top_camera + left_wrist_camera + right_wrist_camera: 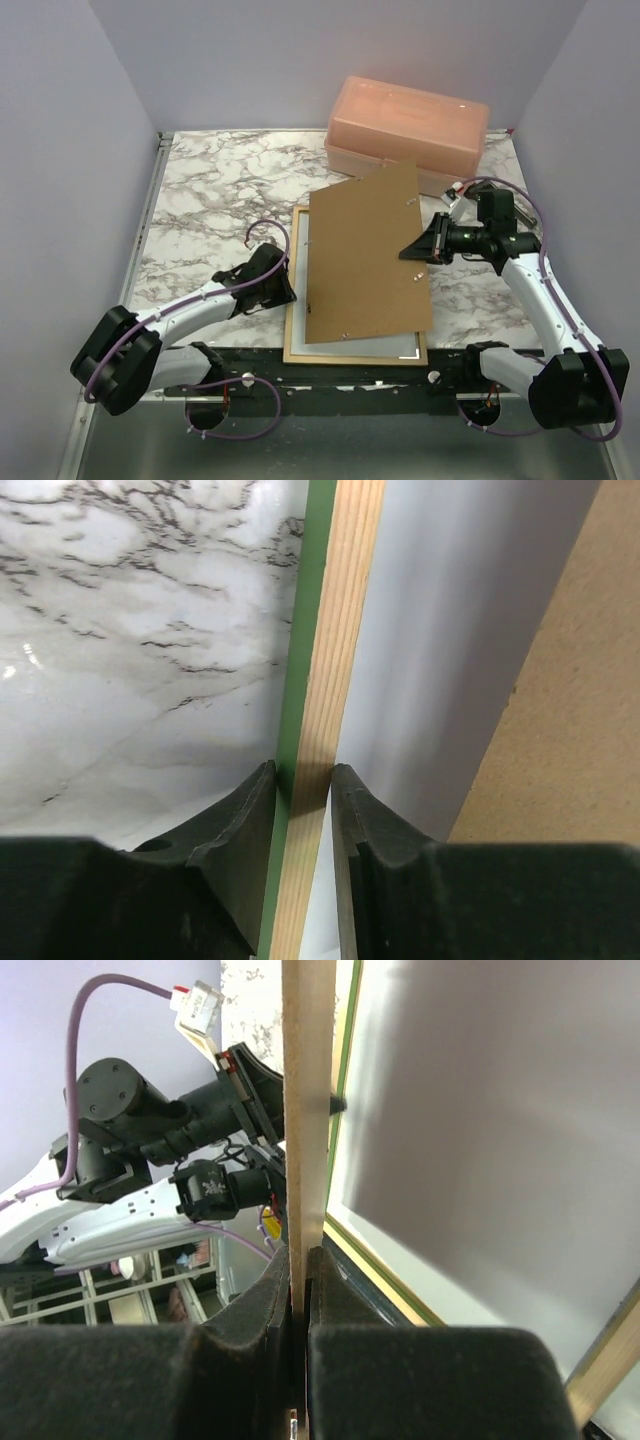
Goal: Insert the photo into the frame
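Pinching left gripper [303, 776]: jaws narrow, closed on the left rail of the frame [322, 630], one finger on the green side and one on the pale wood side.
Right gripper [300, 1256]: jaws shut tight on the thin edge of the brown backing panel [305, 1080], which is held by its right side.
Frame position: lies back-up at lower centre of the overhead view, on the marble table [220, 190]; its bottom rail is near the arm bases.
Photo [430, 630]: a pale blank sheet fills the frame opening just right of the gripped rail. Judged to be the print lying with its white reverse up.
Panel position: skewed over the opening, its upper corner reaching toward the peach box [405, 125] at upper right.
Step in hand: judged to be closing the back, with the left arm steadying the frame and the right arm carrying the panel.
Next move calls for: squaring the panel to the rails and lowering it flat inside them, without dragging the sheet.
Hidden: printed side not visible, so the photo's identity is unconfirmed. The panel covers most of the opening overhead. Cannot tell whether the panel's far edge rests on the frame. Clips too small to read.
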Robot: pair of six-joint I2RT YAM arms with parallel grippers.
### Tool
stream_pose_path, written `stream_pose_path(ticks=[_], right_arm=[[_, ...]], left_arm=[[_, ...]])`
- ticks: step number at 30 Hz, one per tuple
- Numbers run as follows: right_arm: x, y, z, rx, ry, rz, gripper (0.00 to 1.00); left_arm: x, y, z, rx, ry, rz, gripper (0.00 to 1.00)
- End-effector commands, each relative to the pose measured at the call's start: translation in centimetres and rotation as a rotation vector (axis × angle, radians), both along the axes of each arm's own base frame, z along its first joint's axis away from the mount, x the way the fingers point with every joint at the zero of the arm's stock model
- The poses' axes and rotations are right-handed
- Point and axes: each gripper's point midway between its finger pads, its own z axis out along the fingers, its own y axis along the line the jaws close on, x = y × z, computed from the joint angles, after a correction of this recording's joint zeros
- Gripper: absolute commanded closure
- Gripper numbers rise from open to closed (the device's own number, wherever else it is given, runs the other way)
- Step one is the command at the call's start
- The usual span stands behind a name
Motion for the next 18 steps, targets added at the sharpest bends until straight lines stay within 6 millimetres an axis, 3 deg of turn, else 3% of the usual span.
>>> stream_pose_path(ticks=[1, 12, 18], right_arm=[[-0.9, 0.7, 0.4, 0.073, -0.024, 0.078, 0.99], [-1.5, 1.2, -1.3, 0.135, 0.029, 0.073, 0.99], [-1.5, 1.1, -3.2, 0.131, 0.05, 0.027, 0.99]], left_arm=[[-0.9, 3.1, -0.8, 0.13, 0.029, 0.072, 0.72], [-1.8, 4.4, -1.0, 0.152, 0.054, 0.113, 0.83], [-2.2, 4.3, -0.7, 0.112, 0.053, 0.131, 0.76]])
